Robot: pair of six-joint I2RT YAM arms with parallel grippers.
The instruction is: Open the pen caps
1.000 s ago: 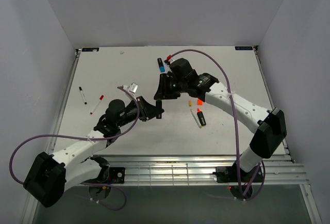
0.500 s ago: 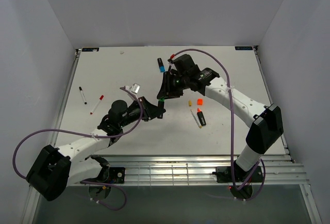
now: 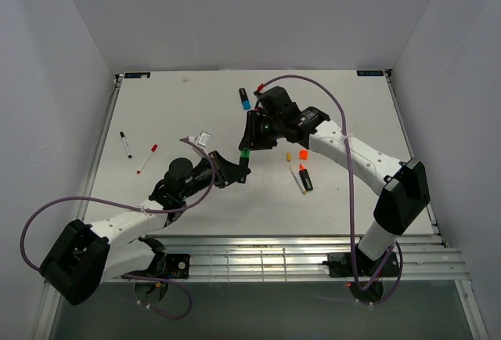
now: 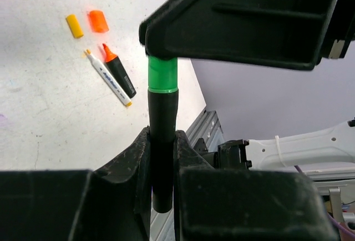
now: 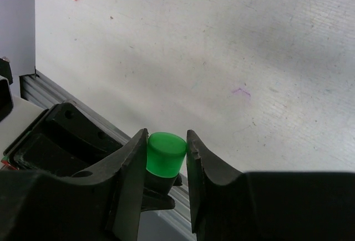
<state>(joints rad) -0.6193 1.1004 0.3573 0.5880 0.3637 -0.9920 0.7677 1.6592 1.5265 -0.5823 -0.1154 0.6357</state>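
From my remote station: the white table (image 3: 172, 97) carries two arms that meet at its middle. The left gripper (image 3: 237, 170) is clamped tight on one stubby black marker body (image 4: 162, 141). The right gripper (image 5: 166, 146) is closed partway, its fingers (image 5: 131, 163) pressed on either side of the green cap (image 5: 165, 152).

That green cap (image 3: 243, 153) is a chunky, bright, round-topped plastic piece, seated on the marker's far end with a thin line where it meets the black barrel. It is held above the table's centre, between the two grippers.

To the right lie one uncapped orange-tipped marker (image 3: 306, 179) and one white pen (image 3: 297, 181), side by side. Just beyond them sit two loose caps: one orange cap (image 3: 304, 153) and one yellow cap (image 3: 288, 156). One blue-capped black marker (image 3: 245, 104) lies at the far centre.

Two thin white pens rest on the left, one with a black cap (image 3: 122, 133), one with a red cap (image 3: 154, 146).
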